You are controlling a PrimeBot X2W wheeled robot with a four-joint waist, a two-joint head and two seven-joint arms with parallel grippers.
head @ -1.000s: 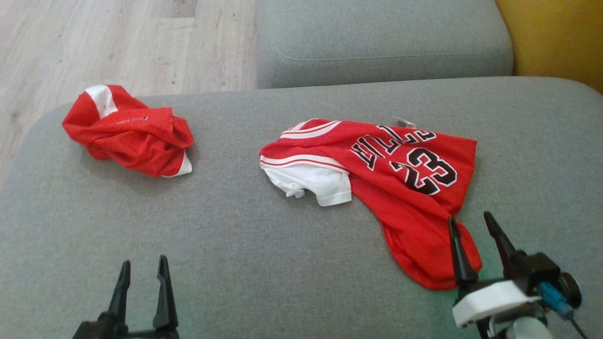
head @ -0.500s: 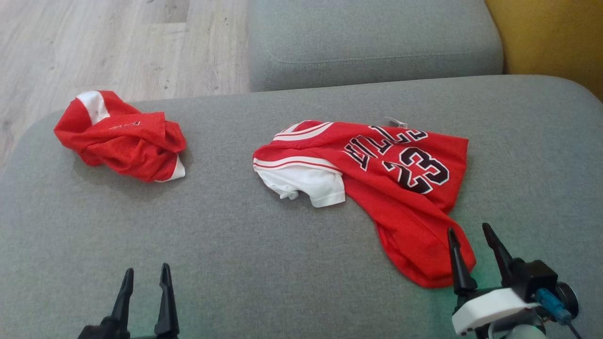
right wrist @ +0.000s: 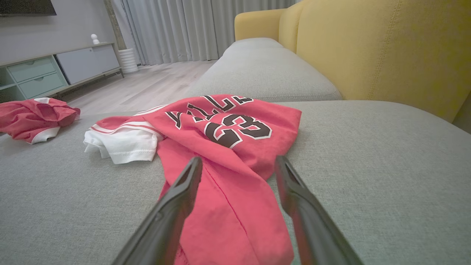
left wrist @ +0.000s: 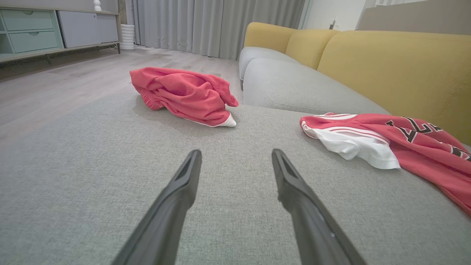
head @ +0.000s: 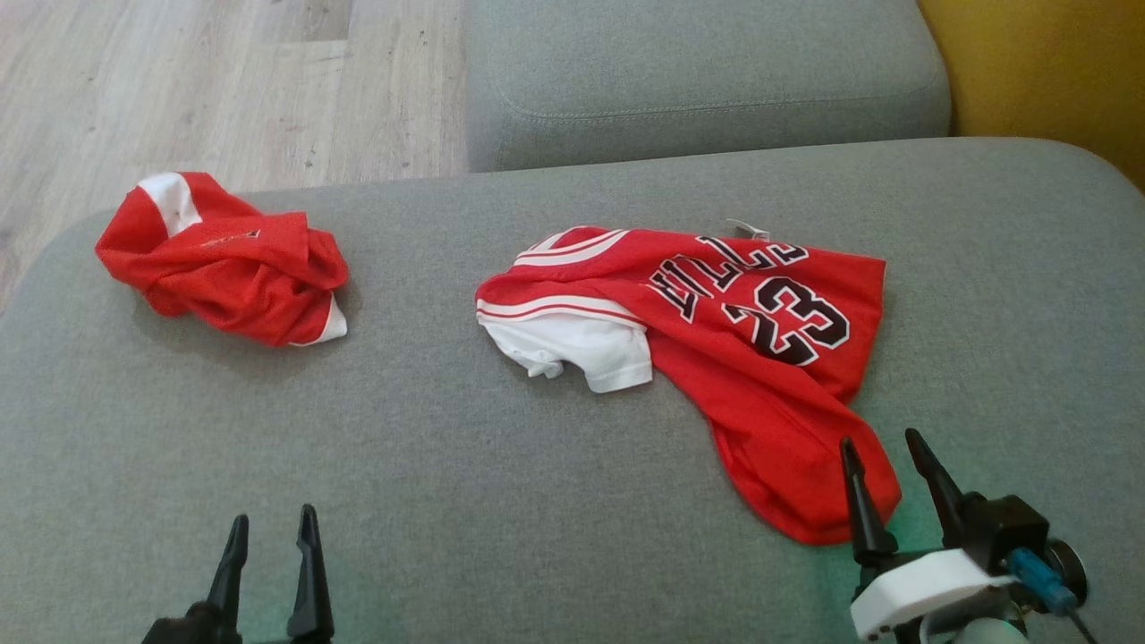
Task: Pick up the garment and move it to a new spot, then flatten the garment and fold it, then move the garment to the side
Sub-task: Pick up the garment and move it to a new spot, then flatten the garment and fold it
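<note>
The garment (head: 760,340) is a red jersey with a black "23" and a white sleeve, lying rumpled on the grey sofa seat (head: 447,447), right of centre. It also appears at the right of the left wrist view as the garment (left wrist: 415,140). My right gripper (head: 878,436) is open just above the jersey's near hem, and the garment (right wrist: 228,129) lies beneath its spread fingers, my right gripper (right wrist: 238,158). My left gripper (head: 274,515) is open over bare cushion at the lower left, nothing between its fingers, my left gripper (left wrist: 236,151).
A second crumpled red garment (head: 224,273) lies near the seat's far left corner. Another grey cushion (head: 707,80) adjoins the far edge, with a yellow backrest (head: 1038,63) at the right. Wooden floor (head: 179,89) lies beyond the left edge.
The whole head picture has shifted a little left, so the camera moved. Both grippers sit slightly lower in the view, drawn back toward me, still open. The garments lie unchanged.
</note>
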